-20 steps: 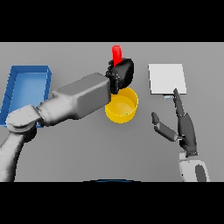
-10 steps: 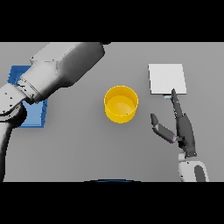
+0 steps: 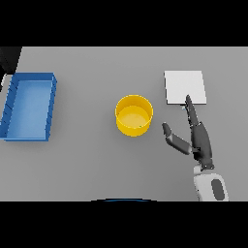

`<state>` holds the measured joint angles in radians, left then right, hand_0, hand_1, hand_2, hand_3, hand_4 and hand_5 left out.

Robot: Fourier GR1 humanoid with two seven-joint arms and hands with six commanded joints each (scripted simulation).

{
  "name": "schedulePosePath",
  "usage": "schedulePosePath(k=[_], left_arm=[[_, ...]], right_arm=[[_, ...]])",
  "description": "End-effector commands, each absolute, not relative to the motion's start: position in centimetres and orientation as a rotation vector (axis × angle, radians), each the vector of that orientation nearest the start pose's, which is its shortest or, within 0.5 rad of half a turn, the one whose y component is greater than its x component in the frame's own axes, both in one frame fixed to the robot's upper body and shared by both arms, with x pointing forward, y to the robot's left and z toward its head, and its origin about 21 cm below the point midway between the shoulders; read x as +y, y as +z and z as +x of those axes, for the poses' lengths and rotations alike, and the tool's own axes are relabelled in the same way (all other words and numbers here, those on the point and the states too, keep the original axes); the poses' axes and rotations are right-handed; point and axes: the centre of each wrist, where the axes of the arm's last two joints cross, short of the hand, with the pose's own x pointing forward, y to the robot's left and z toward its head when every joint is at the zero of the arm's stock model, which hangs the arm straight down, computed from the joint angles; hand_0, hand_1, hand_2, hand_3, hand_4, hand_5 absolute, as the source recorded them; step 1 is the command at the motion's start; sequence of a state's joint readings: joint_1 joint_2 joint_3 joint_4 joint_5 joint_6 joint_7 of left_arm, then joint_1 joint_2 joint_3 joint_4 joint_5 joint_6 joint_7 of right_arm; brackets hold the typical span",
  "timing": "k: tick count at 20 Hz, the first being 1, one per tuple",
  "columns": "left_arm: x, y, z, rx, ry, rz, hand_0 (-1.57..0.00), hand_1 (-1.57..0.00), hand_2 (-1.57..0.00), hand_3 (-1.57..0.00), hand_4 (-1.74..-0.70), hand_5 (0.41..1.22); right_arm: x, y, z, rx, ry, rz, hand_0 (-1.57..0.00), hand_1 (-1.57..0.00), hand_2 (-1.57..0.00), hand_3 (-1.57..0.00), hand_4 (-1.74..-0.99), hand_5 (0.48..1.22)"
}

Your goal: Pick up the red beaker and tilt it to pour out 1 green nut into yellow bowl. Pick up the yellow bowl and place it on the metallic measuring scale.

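Observation:
The yellow bowl (image 3: 134, 115) stands upright in the middle of the table. To its right, the flat metallic scale (image 3: 184, 87) lies with nothing on it. My right hand (image 3: 197, 139) rests open between them and a little nearer to me, with its fingers straight, pointing at the scale's near edge, and its thumb spread toward the bowl. It touches neither one. The red beaker and most of my left hand are out of view. Whether a nut lies inside the bowl is too small to tell.
A blue tray (image 3: 12, 106) sits at the table's left side, and nothing shows in it.
My left arm, which held the red beaker over the bowl, has swung left and gone almost out of view, and the beaker is out of view. The right hand has shifted a little to the left.

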<state>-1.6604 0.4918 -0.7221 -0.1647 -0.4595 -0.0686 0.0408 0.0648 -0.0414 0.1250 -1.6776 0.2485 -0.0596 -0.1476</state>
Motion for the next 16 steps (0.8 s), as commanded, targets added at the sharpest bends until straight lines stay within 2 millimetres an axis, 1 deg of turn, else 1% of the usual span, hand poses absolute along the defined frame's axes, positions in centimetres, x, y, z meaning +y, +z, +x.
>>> schedulePosePath(k=[1, 2, 3, 4, 6, 7, 8, 9, 10, 11, 13, 14, 16], left_arm=[[21.2, 32.8, 48.9, -1.338, -1.146, 1.23, -1.57, -1.57, -1.57, -1.46, -1.74, 1.221], [23.5, 32.1, 48.9, -1.356, -1.041, 1.177, -1.57, -1.57, -1.57, -1.48, -1.74, 1.221], [25.1, 30.8, 48.9, -1.339, -0.948, 1.151, -1.57, -1.57, -1.57, -1.5, -1.74, 1.221], [27.2, 29.5, 48.8, -1.323, -0.858, 1.124, -1.57, -1.57, -1.57, -1.51, -1.74, 1.221], [29.8, 26.8, 48.5, -1.263, -0.703, 1.097, -1.57, -1.57, -1.57, -1.53, -1.74, 1.221], [30.3, 26.4, 48.4, -1.256, -0.65, 1.077, -1.57, -1.57, -1.57, -1.54, -1.74, 1.221], [31.4, 25.0, 48.2, -1.198, -0.551, 1.059, -1.57, -1.57, -1.57, -1.55, -1.74, 1.221], [32.1, 23.9, 47.9, -1.173, -0.482, 1.027, -1.57, -1.57, -1.57, -1.55, -1.74, 1.221], [32.8, 23.3, 47.7, -1.169, -0.415, 1.003, -1.57, -1.57, -1.57, -1.56, -1.74, 1.221], [33.3, 22.6, 47.4, -1.188, -0.38, 0.972, -1.57, -1.57, -1.57, -1.52, -1.74, 1.221], [34.2, 20.1, 46.7, -1.133, -0.309, 0.936, -1.57, -1.57, -1.57, -1.46, -1.74, 1.221], [34.3, 18.8, 46.3, -1.123, -0.276, 0.905, -1.57, -1.57, -1.57, -1.43, -1.74, 1.221], [34.8, 17.0, 45.2, -1.118, -0.216, 0.867, -1.57, -1.57, -1.57, -1.37, -1.74, 1.221]], right_arm=[[-21.5, 1.2, 23.2, -1.777, 0.254, -0.151, 0.0, 0.0, 0.0, 0.0, -1.093, 0.623], [-21.4, 1.3, 23.3, -1.772, 0.248, -0.133, 0.0, 0.0, 0.0, 0.0, -1.083, 0.625], [-21.7, 1.6, 23.5, -1.774, 0.25, -0.137, 0.0, 0.0, 0.0, 0.0, -1.081, 0.631], [-21.8, 1.2, 23.1, -1.773, 0.261, -0.13, 0.0, 0.0, 0.0, 0.0, -1.092, 0.637], [-22.1, 1.2, 23.4, -1.764, 0.274, -0.127, 0.0, 0.0, 0.0, 0.0, -1.126, 0.651], [-22.1, 1.0, 23.2, -1.768, 0.278, -0.108, 0.0, 0.0, 0.0, 0.0, -1.141, 0.657], [-22.4, 1.0, 23.1, -1.774, 0.278, -0.108, 0.0, 0.0, 0.0, 0.0, -1.148, 0.663], [-22.1, 1.0, 23.3, -1.77, 0.275, -0.107, 0.0, 0.0, 0.0, 0.0, -1.157, 0.666], [-22.0, 1.1, 23.3, -1.77, 0.282, -0.112, 0.0, 0.0, 0.0, 0.0, -1.165, 0.672], [-21.9, 0.9, 23.4, -1.772, 0.294, -0.121, 0.0, 0.0, 0.0, 0.0, -1.168, 0.68], [-21.7, 1.3, 23.4, -1.78, 0.307, -0.127, 0.0, 0.0, 0.0, 0.0, -1.188, 0.696], [-21.7, 1.3, 23.6, -1.773, 0.312, -0.133, 0.0, 0.0, 0.0, 0.0, -1.191, 0.702], [-21.7, 1.3, 23.5, -1.778, 0.313, -0.132, 0.0, 0.0, 0.0, 0.0, -1.194, 0.703]])
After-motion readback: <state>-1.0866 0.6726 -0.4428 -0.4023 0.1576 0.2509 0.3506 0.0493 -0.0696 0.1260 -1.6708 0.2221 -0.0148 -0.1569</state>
